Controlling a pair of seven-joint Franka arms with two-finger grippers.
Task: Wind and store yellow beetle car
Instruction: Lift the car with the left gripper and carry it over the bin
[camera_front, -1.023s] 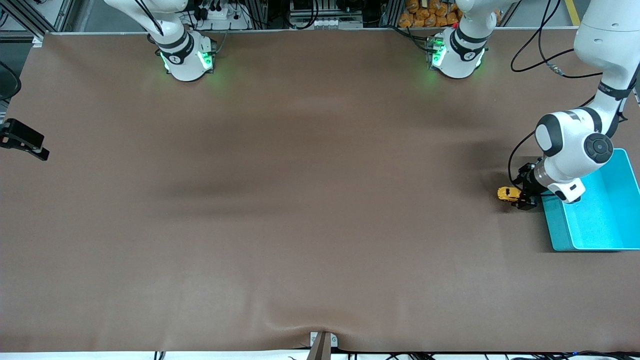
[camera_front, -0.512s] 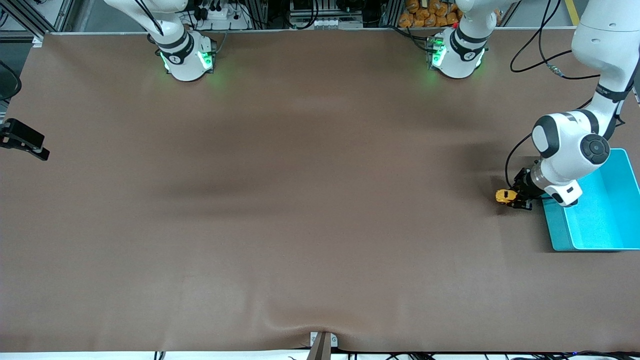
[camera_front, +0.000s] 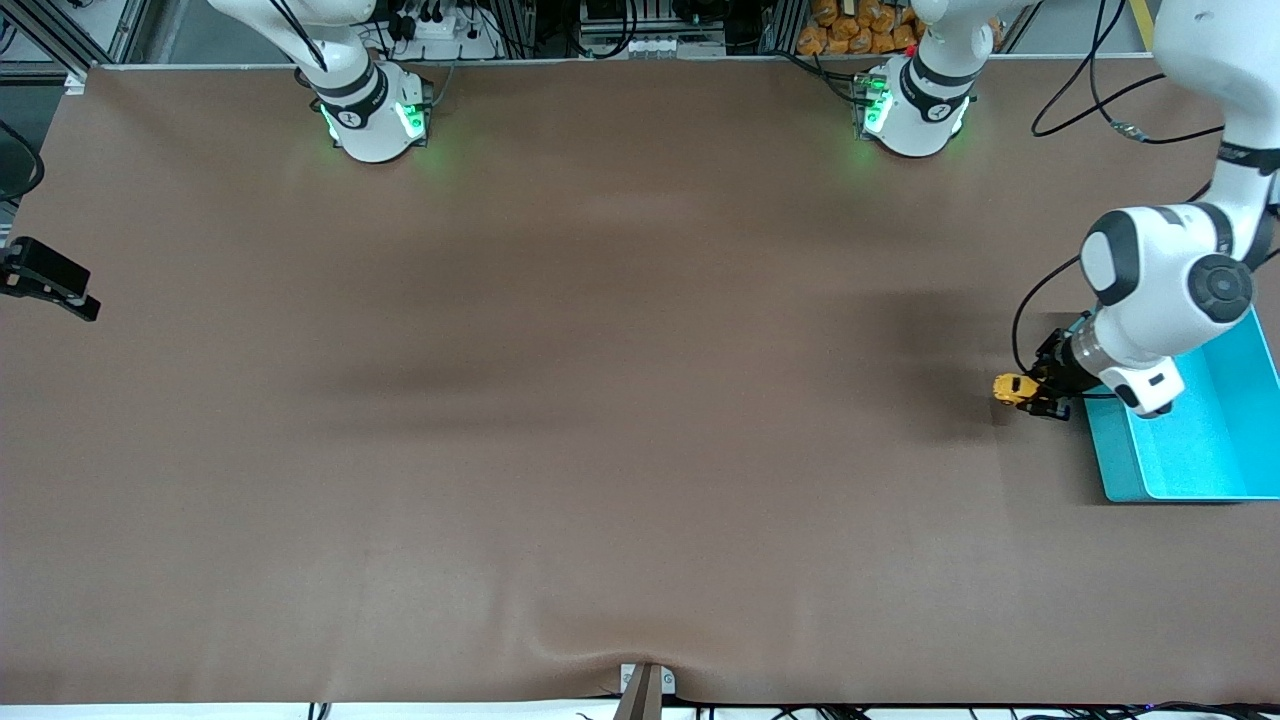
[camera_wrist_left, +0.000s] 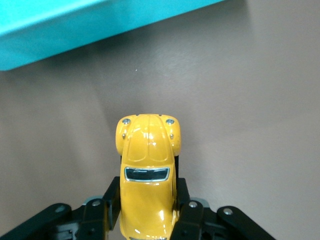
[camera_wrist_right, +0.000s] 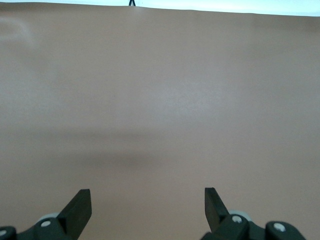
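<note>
Yellow beetle car (camera_wrist_left: 147, 175) between left tool (camera_wrist_left: 146, 212) fingers.

A brown table (camera_front: 600, 400) fills the front view. A turquoise bin (camera_front: 1230, 450) sits at about four o'clock on it, at the left arm's end, its rim showing in the left wrist view.

Left gripper (camera_front: 1040, 398) clamped on yellow beetle car (camera_front: 1012, 388), low over brown table (camera_front: 600, 400), just beside turquoise bin (camera_front: 1190, 440). Right gripper (camera_front: 45, 283) waits at table edge.
</note>
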